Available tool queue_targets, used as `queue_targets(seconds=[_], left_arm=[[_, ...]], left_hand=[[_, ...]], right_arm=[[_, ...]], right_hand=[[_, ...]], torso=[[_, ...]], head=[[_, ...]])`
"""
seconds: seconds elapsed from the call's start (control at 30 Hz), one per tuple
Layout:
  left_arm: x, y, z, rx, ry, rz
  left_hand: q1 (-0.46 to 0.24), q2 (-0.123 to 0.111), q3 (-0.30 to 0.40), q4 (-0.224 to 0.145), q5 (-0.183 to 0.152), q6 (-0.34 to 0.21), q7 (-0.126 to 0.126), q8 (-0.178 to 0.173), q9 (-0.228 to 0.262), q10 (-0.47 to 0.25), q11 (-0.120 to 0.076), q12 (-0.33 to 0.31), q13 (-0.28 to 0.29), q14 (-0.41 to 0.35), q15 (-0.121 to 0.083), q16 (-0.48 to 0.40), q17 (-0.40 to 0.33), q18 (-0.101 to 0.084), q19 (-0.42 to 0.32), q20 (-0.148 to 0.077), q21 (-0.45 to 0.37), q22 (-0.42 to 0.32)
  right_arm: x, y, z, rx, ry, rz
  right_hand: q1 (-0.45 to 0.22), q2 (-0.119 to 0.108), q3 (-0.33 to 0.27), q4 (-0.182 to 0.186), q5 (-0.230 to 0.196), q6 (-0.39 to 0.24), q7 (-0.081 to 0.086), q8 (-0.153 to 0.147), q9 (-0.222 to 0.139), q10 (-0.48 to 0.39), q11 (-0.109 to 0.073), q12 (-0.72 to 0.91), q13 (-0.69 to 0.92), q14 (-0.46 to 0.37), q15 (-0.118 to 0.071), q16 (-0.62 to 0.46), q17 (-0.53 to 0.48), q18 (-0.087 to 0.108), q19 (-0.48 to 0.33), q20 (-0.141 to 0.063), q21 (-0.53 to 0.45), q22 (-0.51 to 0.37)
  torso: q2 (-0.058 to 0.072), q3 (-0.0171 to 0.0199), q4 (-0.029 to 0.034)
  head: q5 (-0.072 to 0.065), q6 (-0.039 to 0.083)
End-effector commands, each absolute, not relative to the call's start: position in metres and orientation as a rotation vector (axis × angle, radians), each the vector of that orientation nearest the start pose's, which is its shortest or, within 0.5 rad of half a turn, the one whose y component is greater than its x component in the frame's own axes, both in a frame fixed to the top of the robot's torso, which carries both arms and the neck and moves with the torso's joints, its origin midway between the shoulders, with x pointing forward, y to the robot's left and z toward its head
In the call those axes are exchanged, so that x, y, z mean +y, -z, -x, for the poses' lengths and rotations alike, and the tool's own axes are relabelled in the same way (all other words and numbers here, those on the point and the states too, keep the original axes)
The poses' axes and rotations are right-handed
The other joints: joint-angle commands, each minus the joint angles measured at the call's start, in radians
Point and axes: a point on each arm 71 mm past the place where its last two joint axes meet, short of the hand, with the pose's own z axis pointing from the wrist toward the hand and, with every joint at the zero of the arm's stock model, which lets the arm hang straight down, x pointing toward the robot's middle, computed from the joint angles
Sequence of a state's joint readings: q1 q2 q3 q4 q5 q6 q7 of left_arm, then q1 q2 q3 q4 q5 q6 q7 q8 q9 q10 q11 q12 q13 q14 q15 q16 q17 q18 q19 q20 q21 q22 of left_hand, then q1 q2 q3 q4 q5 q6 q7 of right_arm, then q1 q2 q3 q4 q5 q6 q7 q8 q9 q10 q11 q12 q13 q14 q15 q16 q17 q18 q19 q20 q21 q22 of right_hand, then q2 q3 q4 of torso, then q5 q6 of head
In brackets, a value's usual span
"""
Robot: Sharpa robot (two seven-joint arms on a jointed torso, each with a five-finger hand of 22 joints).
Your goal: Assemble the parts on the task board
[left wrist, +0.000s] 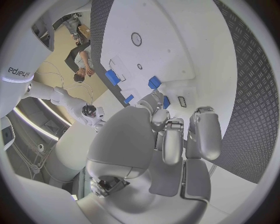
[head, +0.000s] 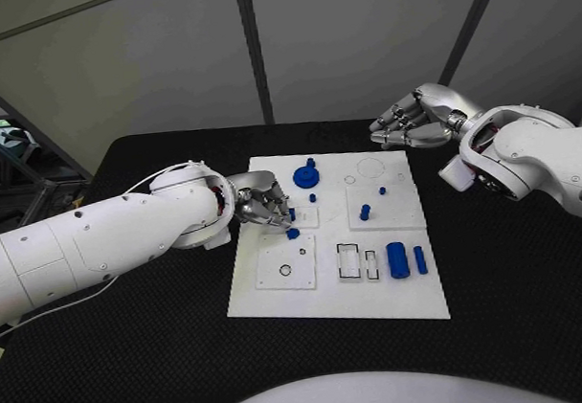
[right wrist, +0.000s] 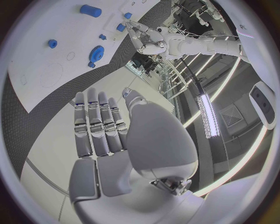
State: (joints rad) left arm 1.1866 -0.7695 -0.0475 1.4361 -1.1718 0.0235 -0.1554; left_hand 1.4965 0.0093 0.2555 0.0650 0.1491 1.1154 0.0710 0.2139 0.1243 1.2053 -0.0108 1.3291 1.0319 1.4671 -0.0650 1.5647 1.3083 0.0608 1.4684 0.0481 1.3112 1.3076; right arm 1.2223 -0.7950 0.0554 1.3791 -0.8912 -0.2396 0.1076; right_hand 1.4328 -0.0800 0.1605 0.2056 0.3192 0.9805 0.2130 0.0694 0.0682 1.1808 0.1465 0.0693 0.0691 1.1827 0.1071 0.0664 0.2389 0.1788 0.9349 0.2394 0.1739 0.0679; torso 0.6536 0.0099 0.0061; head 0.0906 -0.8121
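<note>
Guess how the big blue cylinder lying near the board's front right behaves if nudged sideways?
The cylinder lies on its side on the flat white board, so it probably rolls at a light touch. It looks like rigid, smooth plastic, likely light and a bit slippery. The thin peg beside it might get knocked.

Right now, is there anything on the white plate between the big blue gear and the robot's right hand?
In the head view, only bare task board with a faint circular outline lies between the blue gear and the right hand; no loose part sits there.
</note>
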Motion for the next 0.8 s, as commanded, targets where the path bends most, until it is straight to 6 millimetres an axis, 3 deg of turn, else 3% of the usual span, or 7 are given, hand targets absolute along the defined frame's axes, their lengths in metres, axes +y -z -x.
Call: queue_targets(seconds=[0.03, 0.33, 0.47, 0.6, 0.8], left_arm=[[0.1869, 0.2211, -0.4895, 2.075, 0.786, 0.073], [0.1883, 0.2223, -0.4877, 2.100, 0.787, 0.078], [0.1865, 0.2215, -0.4868, 2.096, 0.816, 0.062], [0.1840, 0.2190, -0.4854, 2.064, 0.862, 0.027], [0.1834, 0.2164, -0.4826, 2.032, 0.889, -0.041]], left_hand=[[-0.018, -0.010, 0.020, -0.005, 0.005, 0.006, 0.000, 0.007, 0.007, 0.011, -0.003, 0.004, 0.010, 0.104, -0.002, 0.006, 0.263, -0.012, 0.031, -0.008, 0.003, 0.198], [-0.051, -0.031, 0.070, -0.017, 0.004, -0.011, 0.003, 0.009, 0.017, -0.002, -0.001, -0.009, -0.010, 0.104, -0.001, 0.006, 0.263, -0.012, 0.030, -0.008, -0.001, 0.198], [-0.083, -0.060, 0.072, -0.012, 0.000, -0.075, 0.014, -0.032, 0.000, -0.024, 0.008, -0.022, -0.037, 0.104, 0.006, 0.006, 0.263, -0.010, 0.028, -0.003, -0.011, 0.196], [-0.080, -0.096, 0.073, -0.030, 0.000, -0.129, 0.008, -0.074, -0.019, -0.079, 0.006, -0.052, -0.093, 0.104, 0.006, 0.006, 0.263, -0.005, 0.019, -0.001, -0.038, 0.189], [-0.071, -0.121, 0.078, -0.048, 0.000, -0.146, 0.002, -0.092, -0.029, -0.123, 0.003, -0.074, -0.135, 0.104, 0.005, 0.006, 0.263, 0.001, 0.009, -0.001, -0.072, 0.181]], right_arm=[[-0.2155, 0.1475, -0.5249, 1.640, -1.051, -0.298], [-0.2155, 0.1478, -0.5249, 1.644, -1.052, -0.298], [-0.2153, 0.1479, -0.5250, 1.644, -1.052, -0.298], [-0.2153, 0.1479, -0.5251, 1.645, -1.052, -0.298], [-0.2160, 0.1480, -0.5252, 1.645, -1.050, -0.298]], right_hand=[[-0.003, 0.010, 0.005, 0.000, 0.004, -0.007, 0.000, 0.001, 0.001, -0.010, -0.001, 0.003, -0.001, -0.005, -0.002, -0.002, -0.002, 0.006, 0.006, -0.001, -0.005, -0.001], [-0.003, 0.010, 0.005, 0.000, 0.004, -0.007, 0.000, 0.001, 0.001, -0.010, -0.001, 0.003, -0.001, -0.005, -0.002, -0.002, -0.002, 0.006, 0.006, -0.001, -0.006, -0.001], [-0.003, 0.011, 0.006, 0.000, 0.004, -0.007, 0.000, 0.001, 0.001, -0.010, -0.001, 0.003, -0.001, -0.005, -0.002, -0.002, -0.002, 0.006, 0.007, -0.001, -0.006, -0.001], [-0.003, 0.011, 0.006, 0.000, 0.004, -0.007, 0.000, 0.001, 0.001, -0.010, -0.001, 0.003, -0.001, -0.005, -0.002, -0.002, -0.002, 0.006, 0.007, -0.001, -0.006, -0.001], [-0.003, 0.011, 0.006, 0.000, 0.004, -0.007, 0.000, 0.001, 0.001, -0.010, -0.001, 0.003, -0.001, -0.005, -0.002, -0.002, -0.002, 0.006, 0.007, -0.001, -0.006, -0.001]], torso=[[0.001, -0.0003, -0.0008], [0.001, -0.0004, -0.0006], [0.001, -0.0001, -0.0011], [0.001, -0.0008, -0.0011], [0.002, -0.0005, -0.0014]], head=[[0.000, 0.002], [0.000, 0.001], [0.000, 0.001], [-0.002, 0.002], [-0.004, 0.002]])
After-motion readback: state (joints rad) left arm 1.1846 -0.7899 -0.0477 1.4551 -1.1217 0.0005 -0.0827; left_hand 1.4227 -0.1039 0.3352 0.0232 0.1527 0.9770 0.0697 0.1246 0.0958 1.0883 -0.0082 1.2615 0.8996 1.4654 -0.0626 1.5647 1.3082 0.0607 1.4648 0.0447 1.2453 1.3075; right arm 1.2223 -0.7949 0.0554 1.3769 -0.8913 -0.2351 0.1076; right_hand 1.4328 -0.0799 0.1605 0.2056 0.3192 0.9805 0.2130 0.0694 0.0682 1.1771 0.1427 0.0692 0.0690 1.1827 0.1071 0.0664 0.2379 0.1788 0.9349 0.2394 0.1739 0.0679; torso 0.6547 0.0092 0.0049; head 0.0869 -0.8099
